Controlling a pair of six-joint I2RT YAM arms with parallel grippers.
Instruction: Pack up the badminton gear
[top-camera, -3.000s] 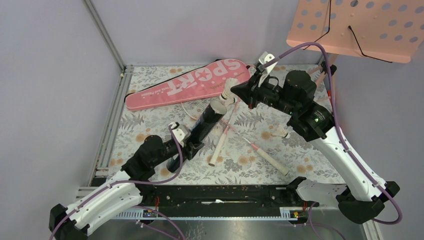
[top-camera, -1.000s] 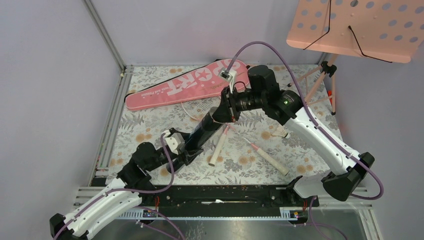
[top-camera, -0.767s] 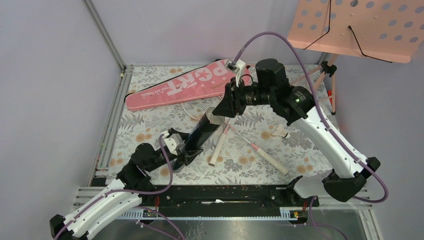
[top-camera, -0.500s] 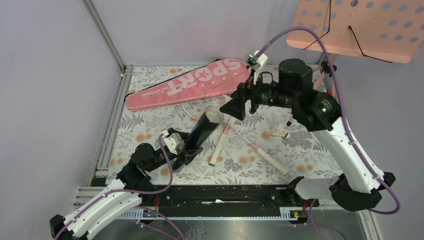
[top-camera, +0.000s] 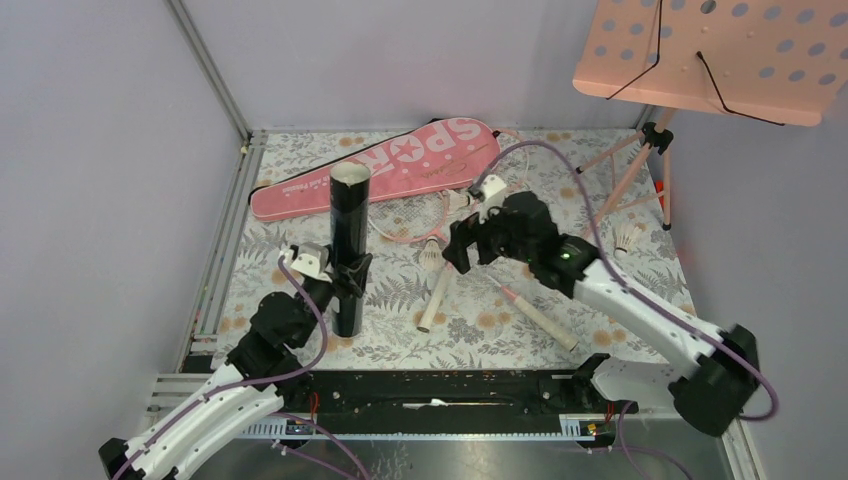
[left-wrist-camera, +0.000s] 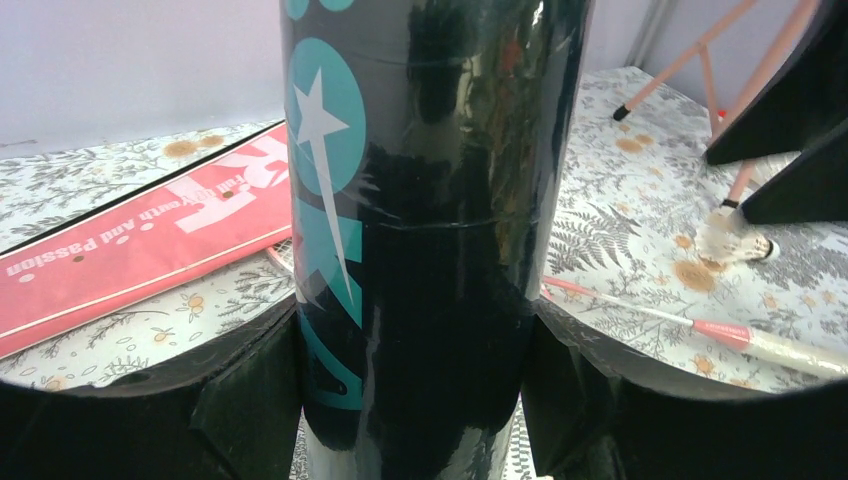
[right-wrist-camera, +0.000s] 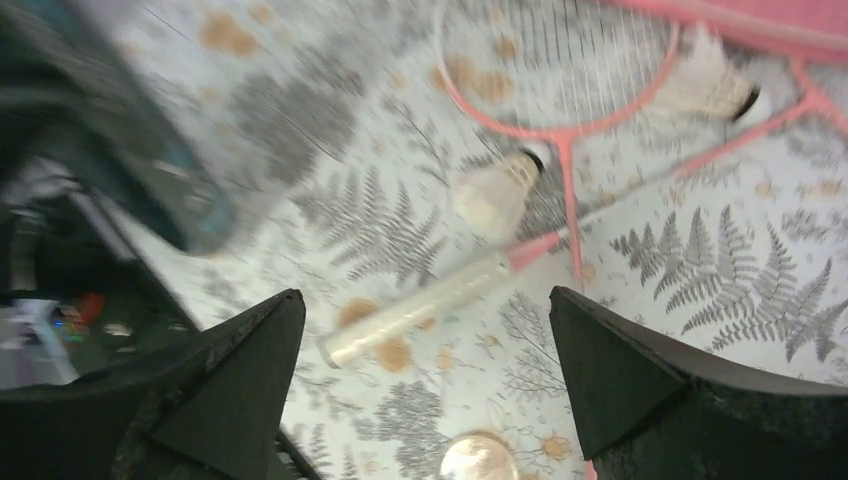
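Note:
The black tube (top-camera: 349, 240) stands upright at the left of the mat, and my left gripper (top-camera: 347, 282) is shut on its lower part. In the left wrist view the tube (left-wrist-camera: 430, 240) fills the space between both fingers. My right gripper (top-camera: 462, 248) hangs open and holds nothing, well above the mat, just right of a white shuttlecock (top-camera: 430, 255). In the right wrist view that shuttlecock (right-wrist-camera: 495, 190) lies ahead of the open gripper (right-wrist-camera: 425, 340), beside a pale racket handle (right-wrist-camera: 420, 310). Two pink rackets lie crossed (top-camera: 437, 295) (top-camera: 540, 318). The pink bag (top-camera: 380, 165) lies at the back.
A second shuttlecock (top-camera: 458, 198) lies by the racket heads, and a third (top-camera: 628, 238) lies near the tripod legs. The pink perforated music stand (top-camera: 710, 55) overhangs the back right corner. A metal frame rail (top-camera: 215, 270) borders the mat's left edge.
My left arm has swung the tube from leaning to upright. The right gripper has opened at the tube's mouth, pulled away and come down partway towards the mat.

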